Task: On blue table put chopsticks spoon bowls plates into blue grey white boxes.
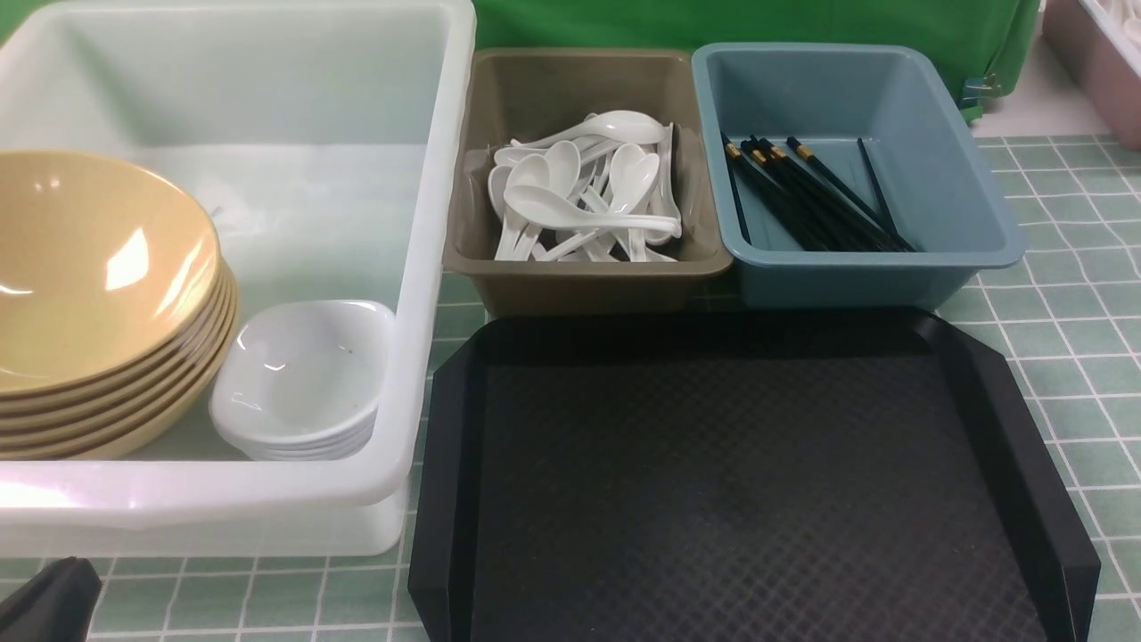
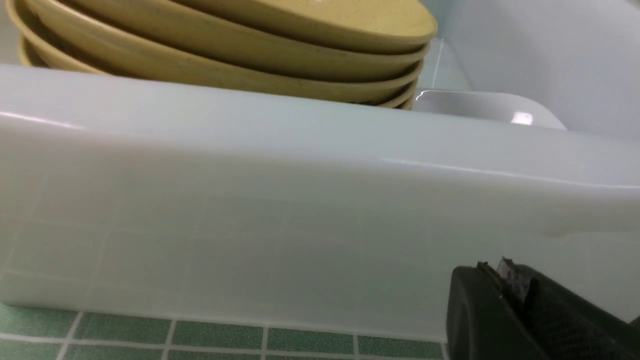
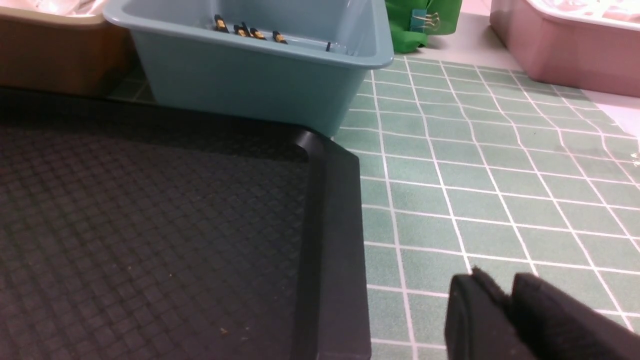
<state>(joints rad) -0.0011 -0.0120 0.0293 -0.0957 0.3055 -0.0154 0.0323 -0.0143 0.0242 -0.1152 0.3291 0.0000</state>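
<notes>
The white box (image 1: 419, 267) holds a stack of tan bowls (image 1: 98, 294) and a stack of small white plates (image 1: 303, 379). The grey box (image 1: 579, 281) holds several white spoons (image 1: 584, 192). The blue box (image 1: 963, 205) holds several black chopsticks (image 1: 811, 192). My left gripper (image 2: 505, 280) is shut and empty, low by the white box's near wall (image 2: 300, 210); a bit of it shows in the front view's lower left corner (image 1: 45, 602). My right gripper (image 3: 500, 290) is part open and empty over the tiled table, right of the black tray (image 3: 330, 225); it is out of the front view.
A black tray (image 1: 740, 481) with nothing on it lies in front of the grey and blue boxes. A pink bin (image 3: 565, 45) stands at the far right. Green cloth (image 1: 713, 22) hangs behind the boxes. Green tiled table (image 1: 1070, 330) lies bare to the right.
</notes>
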